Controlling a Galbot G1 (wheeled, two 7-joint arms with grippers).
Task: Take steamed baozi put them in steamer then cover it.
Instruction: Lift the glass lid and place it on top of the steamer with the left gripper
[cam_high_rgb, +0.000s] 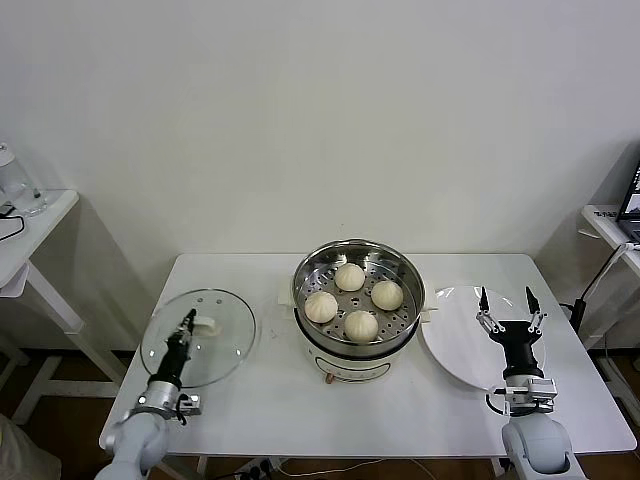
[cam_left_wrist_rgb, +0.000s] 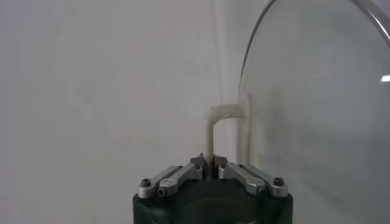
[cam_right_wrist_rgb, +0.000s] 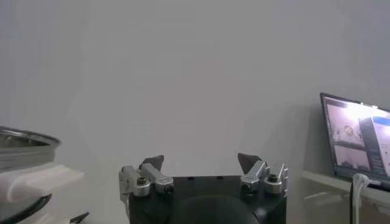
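Four cream-white baozi (cam_high_rgb: 349, 277) lie on the perforated tray inside the steel steamer (cam_high_rgb: 305, 272) at the table's middle. The clear glass cover (cam_high_rgb: 226, 352) is at the left of the table, tilted up. My left gripper (cam_high_rgb: 187, 320) is shut on the cover's white handle (cam_high_rgb: 206, 324). In the left wrist view my left gripper (cam_left_wrist_rgb: 208, 161) pinches the handle (cam_left_wrist_rgb: 211, 125), with the glass cover (cam_left_wrist_rgb: 317, 103) beside it. My right gripper (cam_high_rgb: 507, 297) is open and empty above the white plate (cam_high_rgb: 452, 345); it also shows open in the right wrist view (cam_right_wrist_rgb: 200, 161).
The steamer's rim (cam_right_wrist_rgb: 24, 139) and its white side handle (cam_right_wrist_rgb: 36, 181) show in the right wrist view. A side table (cam_high_rgb: 35, 225) stands far left. Another table with a laptop (cam_right_wrist_rgb: 356, 140) stands far right.
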